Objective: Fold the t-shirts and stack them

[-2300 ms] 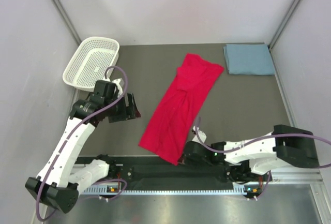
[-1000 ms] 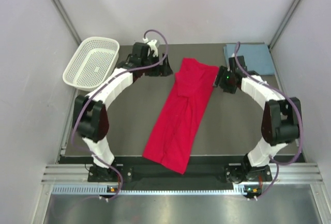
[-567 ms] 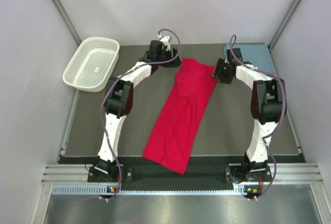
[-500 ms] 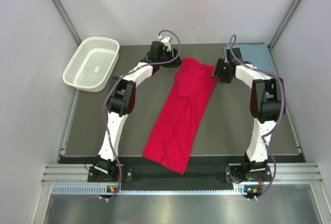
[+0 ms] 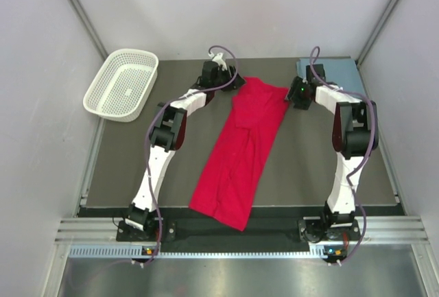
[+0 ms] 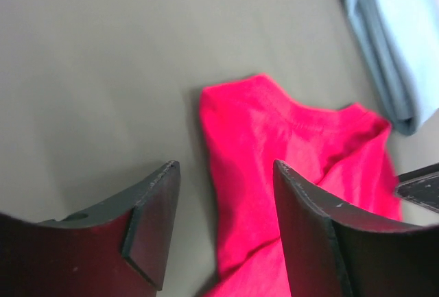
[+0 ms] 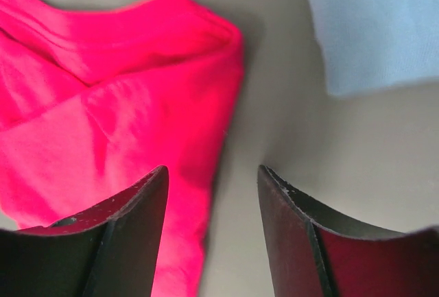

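Observation:
The red t-shirt [image 5: 240, 149] lies as a long folded strip slanting from the near middle to the far middle of the table. My left gripper [image 5: 228, 83] is open at its far left corner. In the left wrist view the gripper [image 6: 225, 167] straddles the red shirt's [image 6: 295, 146] left edge without pinching it. My right gripper [image 5: 296, 98] is open at the far right corner. In the right wrist view the gripper [image 7: 212, 170] straddles the red cloth's [image 7: 103, 91] right edge. The blue-grey t-shirt [image 5: 339, 70] lies folded at the back right, also seen as blue-grey cloth [image 6: 398, 29] [image 7: 377, 22].
A white mesh basket [image 5: 134, 52] stands at the back left, apart from the left arm. Both arms reach far out along the shirt's two sides. The grey walls close in the table at the back and sides.
Both arms have swung from near the table's front to the shirt's far end and closed in on its two far corners. The left jaws have narrowed.

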Controlling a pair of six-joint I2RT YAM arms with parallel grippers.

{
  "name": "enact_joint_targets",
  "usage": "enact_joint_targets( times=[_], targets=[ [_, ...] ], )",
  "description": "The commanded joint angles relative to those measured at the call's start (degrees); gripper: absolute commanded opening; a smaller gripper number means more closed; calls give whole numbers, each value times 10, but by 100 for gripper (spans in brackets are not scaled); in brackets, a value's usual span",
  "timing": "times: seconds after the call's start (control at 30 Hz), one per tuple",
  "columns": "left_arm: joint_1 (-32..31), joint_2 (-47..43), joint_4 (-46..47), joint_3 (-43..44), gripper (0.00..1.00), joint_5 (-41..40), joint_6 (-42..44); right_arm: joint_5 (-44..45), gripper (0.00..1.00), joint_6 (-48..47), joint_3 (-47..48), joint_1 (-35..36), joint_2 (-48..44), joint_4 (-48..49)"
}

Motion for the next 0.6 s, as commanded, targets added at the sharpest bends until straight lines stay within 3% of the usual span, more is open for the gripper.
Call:
enact_joint_targets(
  times=[0.0,0.37,0.53,0.57],
  targets=[
    [1,28,78,26,60,23,-72,-6,55,6,35,-9,21,34],
    [-2,62,133,42,37,24,-149,-4,47,66,78,-9,79,60],
    [9,60,154,44,22,8,-165,-19,33,57,121,-5,107,65],
    [12,54,153,43,7,4,-162,-26,29,53,131,-3,113,67]
  ],
)
